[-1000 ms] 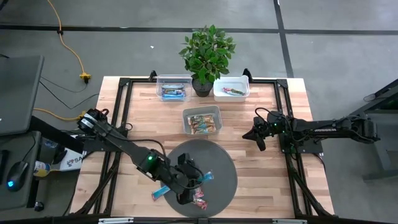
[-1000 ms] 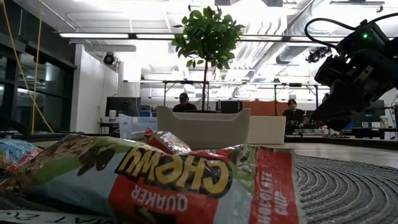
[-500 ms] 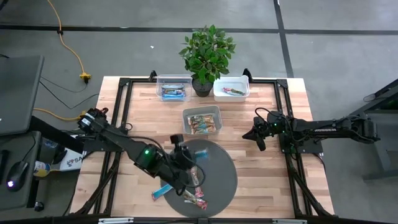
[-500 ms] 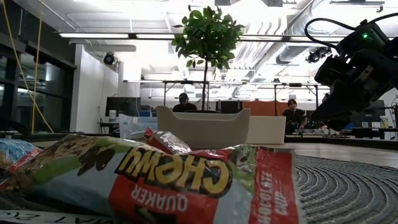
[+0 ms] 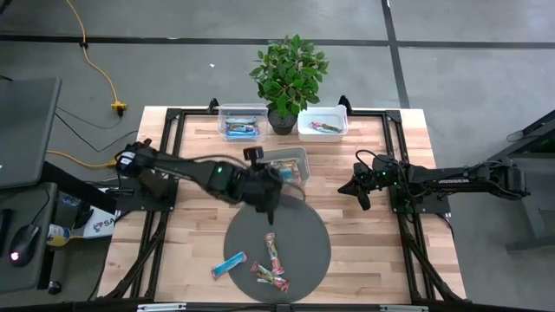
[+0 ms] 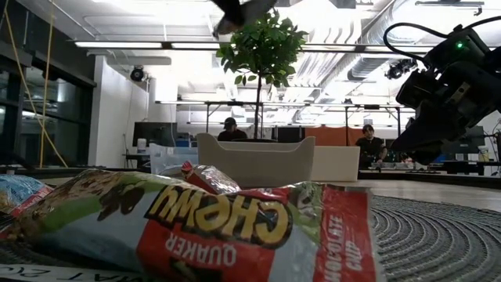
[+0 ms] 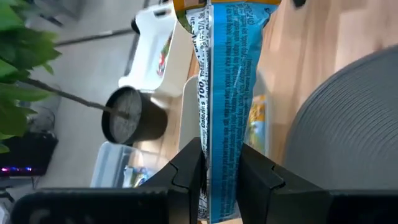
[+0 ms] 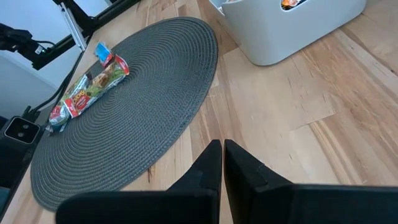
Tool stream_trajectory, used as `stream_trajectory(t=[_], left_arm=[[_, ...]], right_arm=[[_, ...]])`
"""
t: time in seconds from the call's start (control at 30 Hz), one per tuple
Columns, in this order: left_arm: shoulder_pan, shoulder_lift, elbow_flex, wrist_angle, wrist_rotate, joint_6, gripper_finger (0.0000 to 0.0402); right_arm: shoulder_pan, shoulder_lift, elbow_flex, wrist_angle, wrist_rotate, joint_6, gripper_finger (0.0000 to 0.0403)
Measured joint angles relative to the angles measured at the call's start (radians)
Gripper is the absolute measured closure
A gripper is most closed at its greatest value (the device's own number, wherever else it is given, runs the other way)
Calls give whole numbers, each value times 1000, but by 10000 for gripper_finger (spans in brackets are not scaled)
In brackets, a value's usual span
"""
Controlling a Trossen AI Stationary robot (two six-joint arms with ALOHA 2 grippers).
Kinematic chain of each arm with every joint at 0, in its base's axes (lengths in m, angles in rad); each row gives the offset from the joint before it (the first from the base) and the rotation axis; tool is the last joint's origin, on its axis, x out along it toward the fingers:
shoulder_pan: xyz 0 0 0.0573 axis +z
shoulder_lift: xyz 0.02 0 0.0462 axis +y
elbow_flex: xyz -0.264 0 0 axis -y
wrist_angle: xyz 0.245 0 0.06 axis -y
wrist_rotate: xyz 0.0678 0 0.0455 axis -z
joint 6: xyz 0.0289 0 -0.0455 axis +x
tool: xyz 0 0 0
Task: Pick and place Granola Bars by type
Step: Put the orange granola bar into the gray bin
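My left gripper [image 5: 270,199] hangs over the far edge of the round grey mat [image 5: 303,227], beside the middle bin [image 5: 282,166], shut on a blue granola bar [image 7: 227,74]. On the mat's near part lie one blue bar [image 5: 229,264] and two red multicoloured bars [image 5: 273,250] [image 5: 269,276], flat on their faces. One of those red bars [image 6: 211,223] fills the low view. My right gripper [image 5: 360,192] waits shut above the table's right side, touching nothing. My left gripper pinches the blue bar between its two fingers [image 7: 186,168], holding its lower part [image 7: 222,140]. The bar runs along the fingers and sticks out well past their tips, printed face toward the wrist camera. It is lifted clear of the mat and the table.
Far left, a clear bin [image 5: 243,124] holds blue bars. A white bin [image 5: 323,123] holds one multicoloured bar. The middle bin holds yellow-brown bars. A potted plant [image 5: 289,74] stands between the two far bins. Bare wood lies right of the mat [image 8: 298,137]. People sit in the room behind.
My left gripper has risen from the mat's near part with the blue bar and travelled toward the far edge, up to the middle bin. The bar is lifted clear. The other bars on the mat stay where they were.
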Motion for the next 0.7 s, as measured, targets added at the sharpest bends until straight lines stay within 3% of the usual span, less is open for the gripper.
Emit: stream_trajectory(t=[0.27,0.5,0.6,0.7], left_arm=[[199,10,0,-13,186,141,330],[372,41,-2,2,488,214,330],[422,69,0,4,651,238,330],[444,115,-1,13,749,258,330]], right_arm=[[0,0,0,0,0,0,403],[0,0,0,0,0,0,403],[0,0,0,0,0,0,403],[0,0,0,2,0,0,403]])
